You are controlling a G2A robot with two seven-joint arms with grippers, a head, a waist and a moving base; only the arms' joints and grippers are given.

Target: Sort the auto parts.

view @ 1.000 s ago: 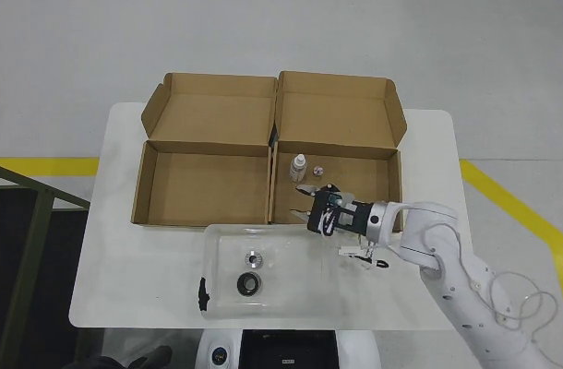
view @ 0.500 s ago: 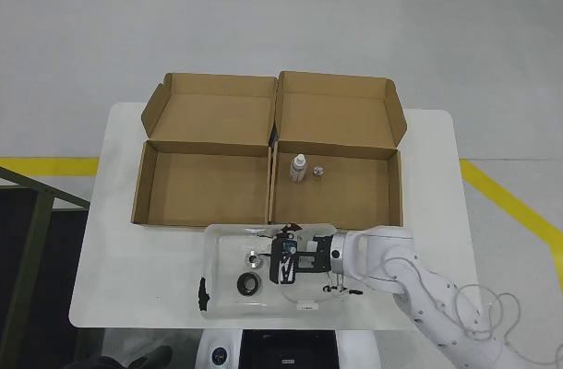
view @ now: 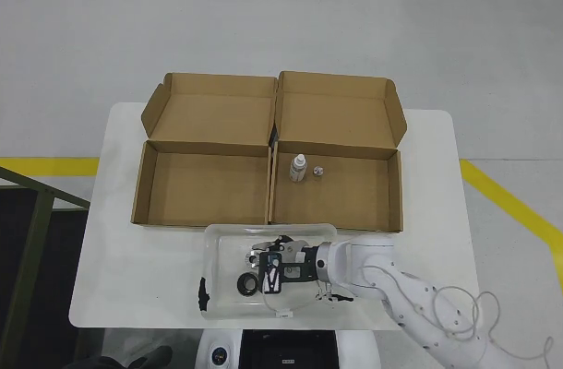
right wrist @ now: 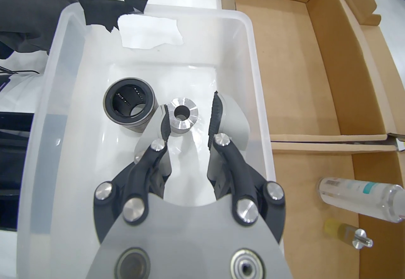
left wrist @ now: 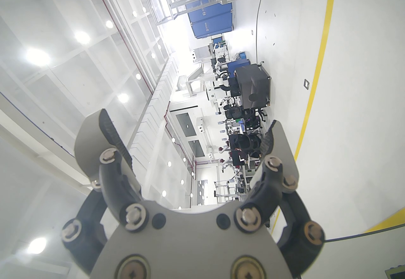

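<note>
1. Grey metal fingers with black ridged pads make up the left gripper (left wrist: 188, 122). They are spread wide apart, and it points out at a bright hall, away from the table.
2. On the white table (view: 115, 249), the left cardboard box (view: 203, 189) lies open with its lid folded back. It stands touching the right cardboard box (view: 355, 198) along one wall.
3. In front of both boxes, nearer the robot, sits a clear plastic bin (view: 213, 242). It has a scrap of black tape (view: 204, 295) on its left front corner.
4. In the left part of the bin a black bearing (right wrist: 130, 103) stands on end. It is a short cylinder with a metal band and an open bore facing up.
5. Just behind the bearing, and very near it, a silver bushing (right wrist: 182, 115) stands on the bin floor with its centre hole facing up.
6. The right gripper (right wrist: 190, 104) is coming down toward the silver bushing with its fingers parted. Neither pad (right wrist: 164, 125) touches the bushing yet, so nothing is pinched.
7. In the right cardboard box, at the far left corner, are a clear bottle (right wrist: 357, 195) and a small yellowish part (right wrist: 348, 234) with a metal pin. They are near each other but apart.
</note>
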